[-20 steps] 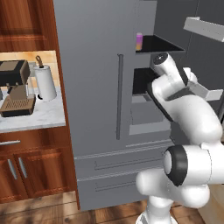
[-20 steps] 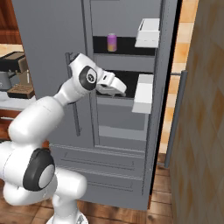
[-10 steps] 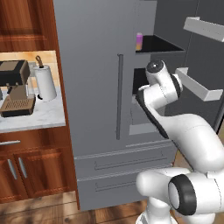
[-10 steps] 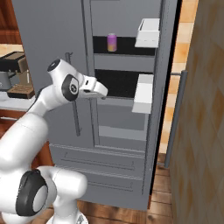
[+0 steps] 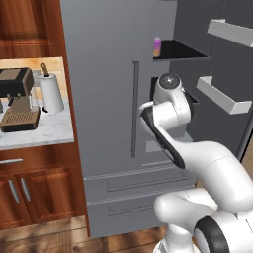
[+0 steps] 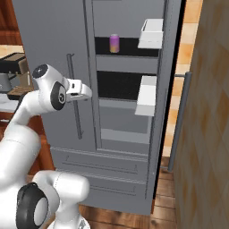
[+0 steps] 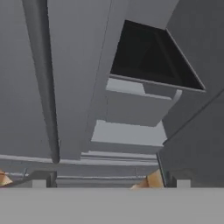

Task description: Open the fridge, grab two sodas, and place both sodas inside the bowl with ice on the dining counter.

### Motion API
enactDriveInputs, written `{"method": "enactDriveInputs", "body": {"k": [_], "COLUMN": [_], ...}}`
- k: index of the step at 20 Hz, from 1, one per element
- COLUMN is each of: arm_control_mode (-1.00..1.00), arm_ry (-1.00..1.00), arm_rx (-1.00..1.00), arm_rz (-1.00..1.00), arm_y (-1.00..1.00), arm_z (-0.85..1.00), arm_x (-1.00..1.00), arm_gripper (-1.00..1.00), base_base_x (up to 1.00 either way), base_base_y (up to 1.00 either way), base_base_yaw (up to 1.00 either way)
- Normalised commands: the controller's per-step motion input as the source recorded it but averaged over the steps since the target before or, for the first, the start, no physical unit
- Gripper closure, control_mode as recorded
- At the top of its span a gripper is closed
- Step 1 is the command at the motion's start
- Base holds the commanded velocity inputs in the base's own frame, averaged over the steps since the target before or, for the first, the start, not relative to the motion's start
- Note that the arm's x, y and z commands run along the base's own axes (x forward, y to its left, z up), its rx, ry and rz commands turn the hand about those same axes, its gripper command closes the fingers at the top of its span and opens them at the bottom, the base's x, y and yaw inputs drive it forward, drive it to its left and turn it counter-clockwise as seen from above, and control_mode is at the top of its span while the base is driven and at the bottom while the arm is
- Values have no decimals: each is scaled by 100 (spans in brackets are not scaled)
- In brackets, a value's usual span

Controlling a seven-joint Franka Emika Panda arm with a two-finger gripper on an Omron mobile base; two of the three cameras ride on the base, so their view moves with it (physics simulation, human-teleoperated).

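The fridge [image 6: 53,40] right door stood open, one pink-purple soda can [image 6: 114,43] waited untouched on the far shelf, and the gripper [image 6: 85,93] was spread empty

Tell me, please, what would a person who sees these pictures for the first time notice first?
Probably the tall grey fridge with its right door swung open, showing black shelves and white door bins. Next, the pink-purple soda can standing alone on the upper shelf. The white arm's open gripper hangs before the closed left door, beside its handle.

arm [image 5: 207,158]: my links are glossy white and rounded
joints: dark grey discs and bands
hand [image 6: 77,90]: white, boxy
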Motion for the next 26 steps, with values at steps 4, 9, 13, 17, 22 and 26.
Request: {"method": "enactDriveInputs", "body": {"k": [4, 9, 13, 17, 22, 26], "arm_control_mode": [-100, -100, -100, -100, -100, -100], "arm_ry": [0, -5, -8, -8, -8, -16], "arm_rx": [2, 2, 3, 5, 6, 4], "arm_rz": [17, 3, 0, 0, 0, 0], "arm_y": [55, 29, 18, 16, 4, 0], "arm_z": [1, 27, 34, 21, 7, 0], "arm_x": [-21, -5, 0, 0, 2, 10], "arm_gripper": [-100, -100, -100, -100, -100, -100], "base_base_x": [0, 0, 0, 0, 0, 0], "base_base_y": [0, 0, 0, 0, 0, 0], "base_base_yaw": [0, 0, 0, 0, 0, 0]}}
